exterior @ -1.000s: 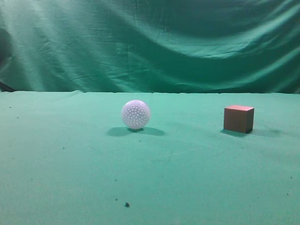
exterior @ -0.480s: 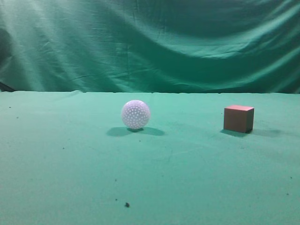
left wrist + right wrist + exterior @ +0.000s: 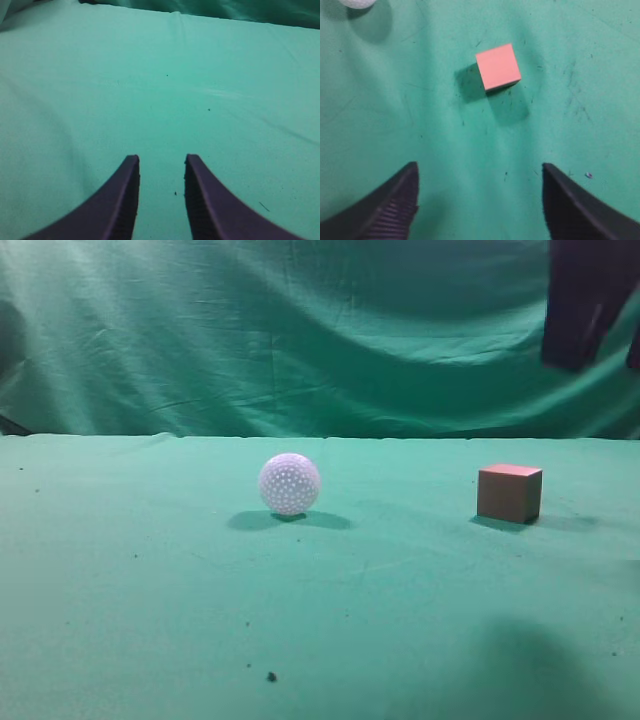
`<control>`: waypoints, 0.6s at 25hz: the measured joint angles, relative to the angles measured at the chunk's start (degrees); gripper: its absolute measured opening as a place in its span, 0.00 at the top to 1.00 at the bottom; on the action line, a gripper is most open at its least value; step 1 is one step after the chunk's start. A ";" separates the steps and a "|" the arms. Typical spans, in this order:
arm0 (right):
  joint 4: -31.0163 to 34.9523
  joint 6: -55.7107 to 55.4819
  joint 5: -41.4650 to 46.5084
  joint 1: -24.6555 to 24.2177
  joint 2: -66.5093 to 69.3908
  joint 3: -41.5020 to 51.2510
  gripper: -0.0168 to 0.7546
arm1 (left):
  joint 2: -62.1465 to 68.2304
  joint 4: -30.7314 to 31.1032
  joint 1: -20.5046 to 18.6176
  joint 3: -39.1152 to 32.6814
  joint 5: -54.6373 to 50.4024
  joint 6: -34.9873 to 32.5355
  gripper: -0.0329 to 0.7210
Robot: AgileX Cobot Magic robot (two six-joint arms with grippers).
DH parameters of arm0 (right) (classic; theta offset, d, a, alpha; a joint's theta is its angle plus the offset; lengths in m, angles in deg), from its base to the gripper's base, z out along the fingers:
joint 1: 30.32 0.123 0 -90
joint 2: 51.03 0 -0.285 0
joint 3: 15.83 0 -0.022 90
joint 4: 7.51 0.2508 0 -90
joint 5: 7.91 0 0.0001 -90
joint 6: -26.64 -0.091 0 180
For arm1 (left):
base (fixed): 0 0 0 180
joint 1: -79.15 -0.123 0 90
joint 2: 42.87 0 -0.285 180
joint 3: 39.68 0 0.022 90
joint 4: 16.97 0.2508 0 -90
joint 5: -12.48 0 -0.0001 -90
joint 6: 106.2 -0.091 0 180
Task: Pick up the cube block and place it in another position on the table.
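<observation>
My right end effector (image 3: 479, 200) is spread wide with nothing between its fingers, looking straight down on the counter (image 3: 420, 135). On the right wrist feed the cube block (image 3: 498, 66) lies at about 12 o'clock from the gap between the fingertips, well clear of both, its pinkish top face toward the lens and its shadow falling to its left. The edge of the white dimpled ball (image 3: 356, 3) just shows at 11 o'clock, in the top corner.

My left end effector (image 3: 161, 192) holds its fingers a narrow gap apart, gripping nothing, with only bare green counter and a few dark specks beneath it.

On the exterior feed I see the right arm (image 3: 585, 300) as a dark shape at 1 o'clock, high above the cube block (image 3: 509, 493), which sits flat on the counter (image 3: 150, 620). The ball (image 3: 289, 484) rests well apart from the cube, at its 9 o'clock. The wrinkled green curtain (image 3: 300, 330) hangs behind.
</observation>
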 joint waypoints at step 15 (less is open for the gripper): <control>-2.61 -1.32 -3.19 0.00 21.07 -10.85 0.38 | 0.00 0.00 0.00 0.00 0.00 0.00 0.61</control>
